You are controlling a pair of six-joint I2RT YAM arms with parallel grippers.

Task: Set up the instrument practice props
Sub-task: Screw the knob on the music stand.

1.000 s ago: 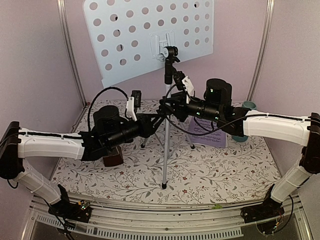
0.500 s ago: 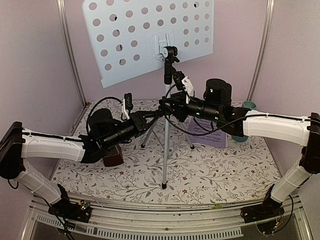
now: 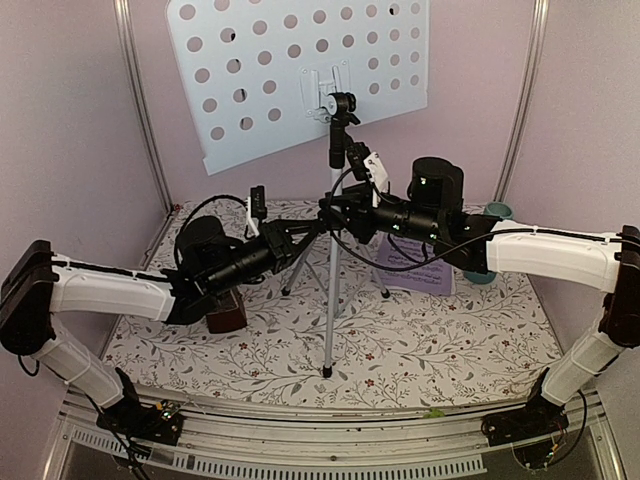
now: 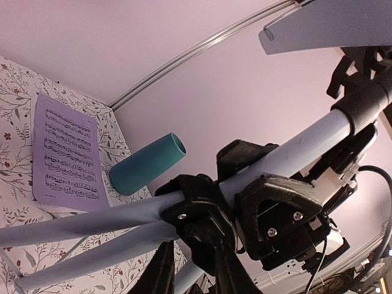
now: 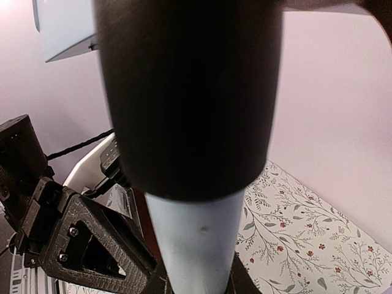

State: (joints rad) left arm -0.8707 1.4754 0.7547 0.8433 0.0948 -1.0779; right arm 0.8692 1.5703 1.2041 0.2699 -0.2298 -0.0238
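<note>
R gripper (image 3: 338, 213): clamped on the music stand (image 3: 328, 300), on the pole below its black upper section. R wrist cam is all tube + black sleeve, so the wrap looks tight.
L gripper (image 3: 303, 233): at the tripod hub, just left of pole. L wrist cam shows a leg tube running between its jaws, but can't tell if it's pinching or only around it.

Rel. to pole:
- perforated desk (image 3: 280, 80) on top, tilted, overhanging both sides
- legs splayed below, front foot on the floral cloth (image 3: 430, 350)
- sheet-music page (image 3: 415, 268) flat on cloth, right of pole, not on desk yet
- metronome (image 3: 228, 312) left of pole, half hidden under L arm
- teal cup (image 3: 497, 212) far right, behind the page; not ours

Handling, my read: stand is light and stiff, but top-heavy (big plate, thin tube) and will tip if pushed high. Tube looks smooth, so may slip or spin in the jaws. Best hold is low on pole or at the hub. Avoid the desk, as its tilt joint may give. Page is thin and limp, so take it by an edge.
</note>
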